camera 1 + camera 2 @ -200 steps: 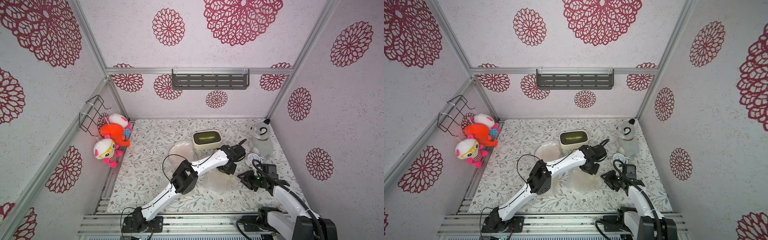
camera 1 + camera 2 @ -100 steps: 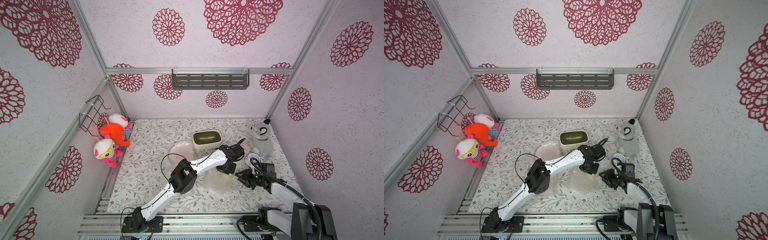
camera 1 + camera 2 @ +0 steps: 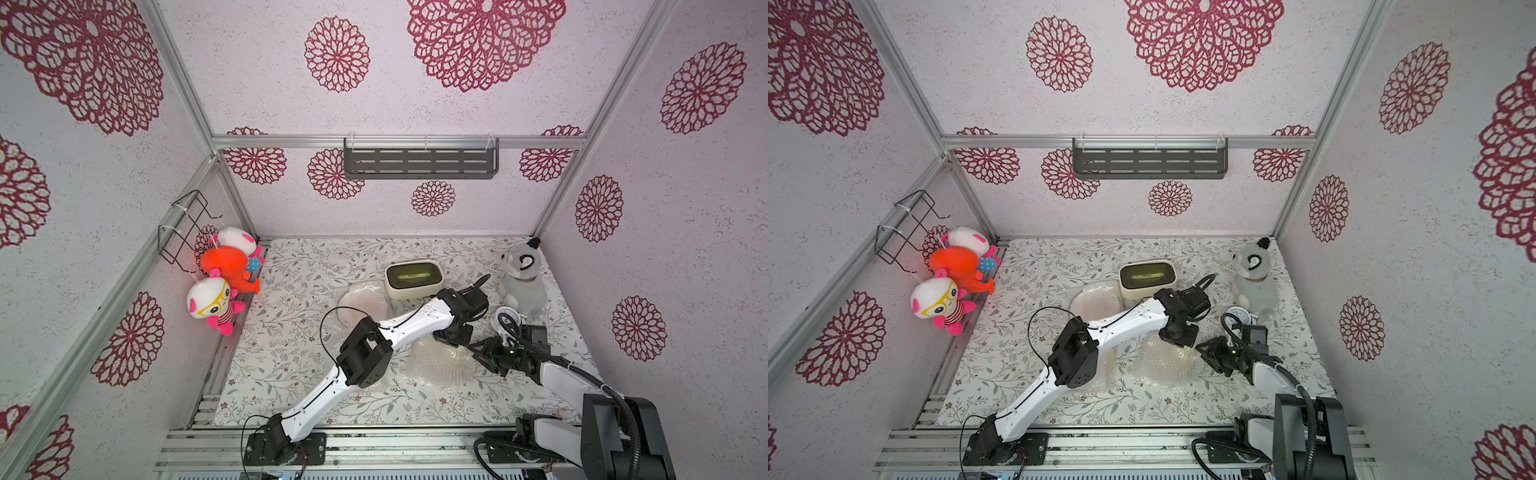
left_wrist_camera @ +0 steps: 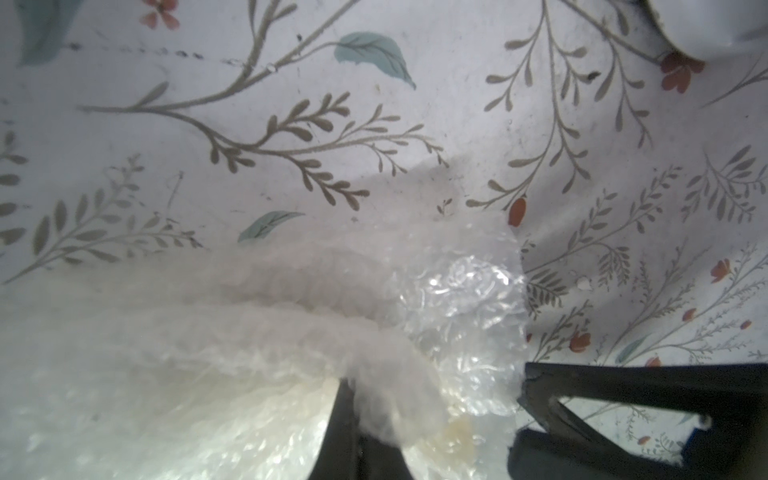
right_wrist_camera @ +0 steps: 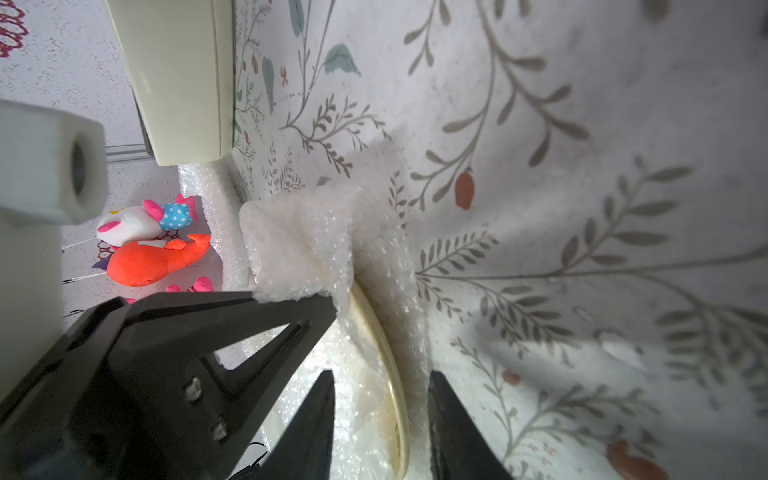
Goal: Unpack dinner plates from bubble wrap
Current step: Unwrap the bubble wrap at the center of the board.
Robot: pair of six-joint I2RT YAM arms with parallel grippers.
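Left claw [image 3: 454,341]: closed on a raised fold of the bubble wrap [image 3: 440,365], at the far edge of the bundle. My right wrist camera shows the fold standing up whitish just past the black fingertips [image 5: 316,309] that pinch it. My left wrist camera shows the same fold running in between my fingers.

Right claw [image 5: 380,386]: jaws parted, one finger on each side of the wrapped rim of the dinner plate [image 5: 397,399]. I cannot tell whether the pads press on it.

Dinner plate: rests on the floral table [image 3: 291,332], right of centre and toward the front, with the bubble wrap around it. In both top views it reads only as a pale round bundle in front of my left claw and to the left of my right claw. Its cream rim shows through the wrap in the right wrist view alone.

Second wrapped plate [image 3: 360,300]: farther back, just beside the cream box [image 3: 413,279], apart from both claws.

Small white clock [image 3: 509,314] and grey plush animal [image 3: 521,276]: behind my right claw, clear of the wrap.
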